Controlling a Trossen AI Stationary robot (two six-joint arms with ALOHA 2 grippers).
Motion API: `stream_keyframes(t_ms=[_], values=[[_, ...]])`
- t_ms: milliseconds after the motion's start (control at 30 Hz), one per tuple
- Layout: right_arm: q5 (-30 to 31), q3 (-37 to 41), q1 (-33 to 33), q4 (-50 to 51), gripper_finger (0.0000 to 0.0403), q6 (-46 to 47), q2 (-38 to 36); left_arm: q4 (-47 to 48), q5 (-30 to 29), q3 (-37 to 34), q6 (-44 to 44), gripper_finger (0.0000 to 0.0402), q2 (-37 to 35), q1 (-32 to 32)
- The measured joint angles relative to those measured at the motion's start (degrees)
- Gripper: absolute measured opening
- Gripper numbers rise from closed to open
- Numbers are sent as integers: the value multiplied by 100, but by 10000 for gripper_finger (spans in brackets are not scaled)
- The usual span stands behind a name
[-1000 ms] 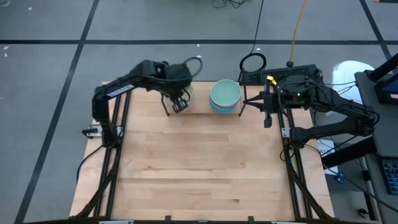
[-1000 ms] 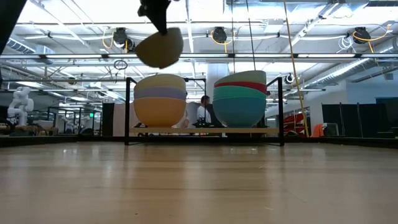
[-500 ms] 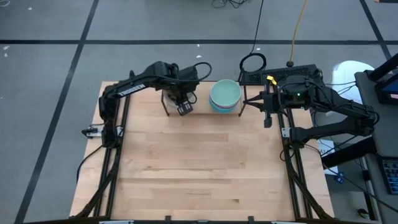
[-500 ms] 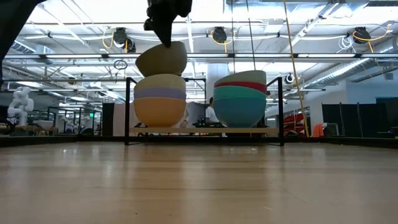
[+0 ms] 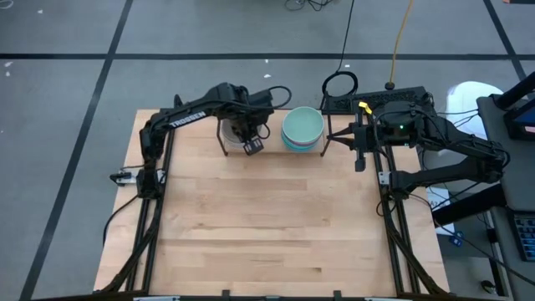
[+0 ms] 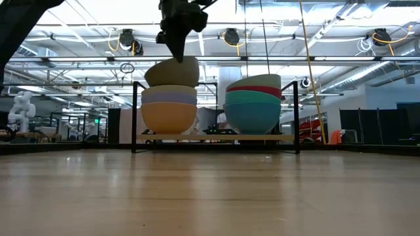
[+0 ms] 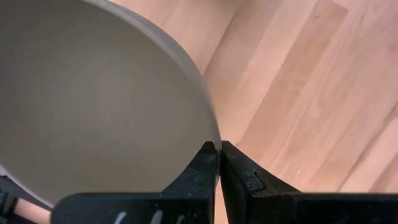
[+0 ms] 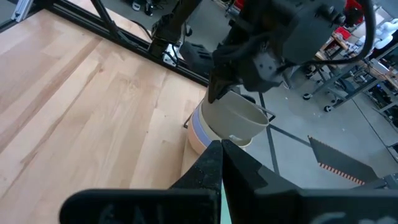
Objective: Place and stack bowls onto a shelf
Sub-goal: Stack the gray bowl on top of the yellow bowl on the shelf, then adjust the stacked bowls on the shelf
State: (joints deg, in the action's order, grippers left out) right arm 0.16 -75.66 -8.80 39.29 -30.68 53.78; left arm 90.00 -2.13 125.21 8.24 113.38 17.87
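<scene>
My left gripper (image 6: 178, 51) is shut on the grey-olive bowl (image 6: 172, 71) right above the shelf's left stack of beige (image 6: 169, 91), lavender (image 6: 169, 99) and orange (image 6: 168, 118) bowls. The held bowl's bottom is level with the beige bowl's rim; whether they touch, I cannot tell. The right stack has a mint green bowl (image 6: 254, 81) on top, then magenta, cyan and blue (image 6: 252, 118). Both stacks stand on the shelf's wooden board (image 6: 216, 138). My right gripper (image 5: 359, 160) waits shut by the table's far right edge. My left gripper holds the grey-olive bowl by its rim (image 7: 211, 127), pinched with one finger inside the bowl and one finger (image 7: 239, 171) outside. The fingers come from above, pointing down. The bowl hangs mouth-up and nearly level below them, over the left stack.
The shelf's black rods (image 6: 134, 115) frame both stacks at the table's far edge. The wide wooden tabletop (image 5: 267, 226) lies in front of the shelf. A black box and cables (image 5: 376, 99) sit behind the right arm.
My left gripper has carried the grey-olive bowl toward the table's right and down toward the left stack. The bowl, strongly tilted and well above the stack a second ago, now hangs almost level with its bottom at the beige bowl's rim.
</scene>
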Motion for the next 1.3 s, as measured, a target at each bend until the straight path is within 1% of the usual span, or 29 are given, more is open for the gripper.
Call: stream_keyframes(t_ms=[133, 267, 333, 400, 500, 633, 767, 867, 1033, 1133, 1300], values=[[-2, 0, 0, 0, 0, 0, 0, 0, 4, 0, 319, 8, 5, 90], [-2, 0, 0, 0, 0, 0, 0, -8, 0, -20, 346, 8, 0, 164], [-2, 0, 0, 0, 0, 0, 0, -4, 26, -160, 395, 8, -4, 177], [-2, 0, 0, 0, 0, 0, 0, -45, 148, -352, 458, 8, -4, 191], [-2, 0, 0, 0, 0, 10, 0, -14, 531, -604, 503, 10, -4, 214], [-2, 0, 0, 0, 0, 17, 0, 27, 582, -791, 386, 41, -2, 209], [-2, 0, 0, -3, 0, 13, 0, 22, 561, -783, 359, 68, 0, 220], [-3, 0, 0, -4, 0, 11, 0, 17, 540, -714, 281, 74, 0, 238], [-2, 0, 0, -2, 0, 7, 0, 10, 169, -436, 199, 75, 0, 242], [-4, 0, 0, -4, 0, 5, 0, 6, 24, -193, 195, 75, 0, 242], [-2, 0, 1, -4, 0, 4, 0, 0, 4, 327, 235, 75, -2, 226]])
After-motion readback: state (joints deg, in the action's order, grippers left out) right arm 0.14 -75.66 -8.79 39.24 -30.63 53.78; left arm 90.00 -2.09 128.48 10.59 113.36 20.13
